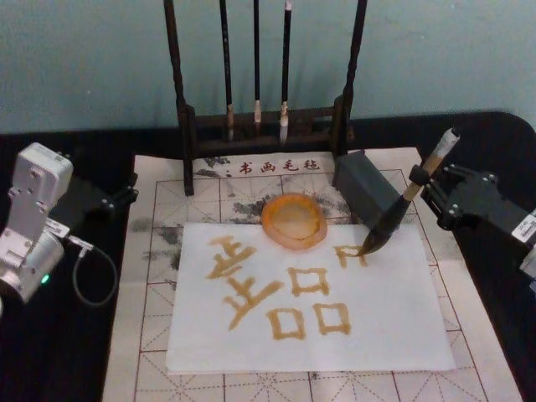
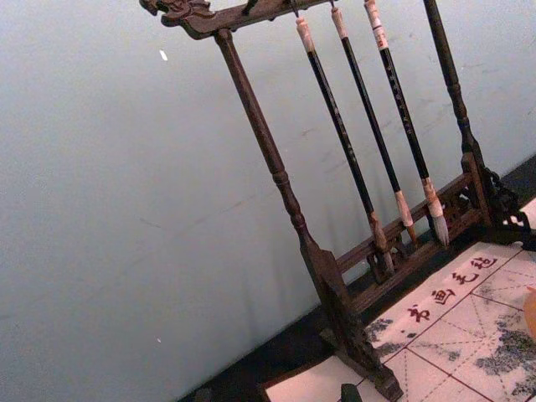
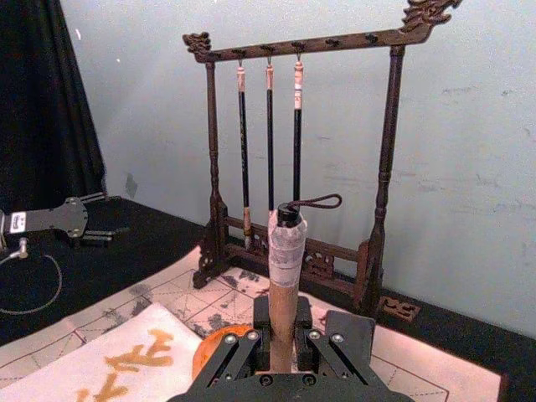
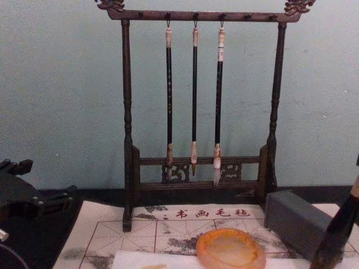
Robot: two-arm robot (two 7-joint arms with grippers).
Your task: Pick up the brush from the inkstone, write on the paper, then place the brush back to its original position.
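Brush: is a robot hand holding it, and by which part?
Yes. The right gripper holds the brush by its tan wooden handle, below the white cap. The left gripper sits idle at the left.

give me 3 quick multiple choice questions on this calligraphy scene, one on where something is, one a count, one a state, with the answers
1. Where is the tip of the brush relative to the inkstone?
A. inside it
B. on the paper, to its right
C. lifted high above it

2. How many slim brushes hang on the rack?
A. two
B. three
C. five

3. What is the right gripper doing?
A. shut on the brush
B. open above the paper
C. resting on the inkstone

Answers:
1 B: the dark bristles touch the paper beside a brown stroke.
2 B: three hang side by side from the top bar.
3 A: the right wrist view shows it clamped round the wooden handle. The left gripper is parked at the left, away from the paper.
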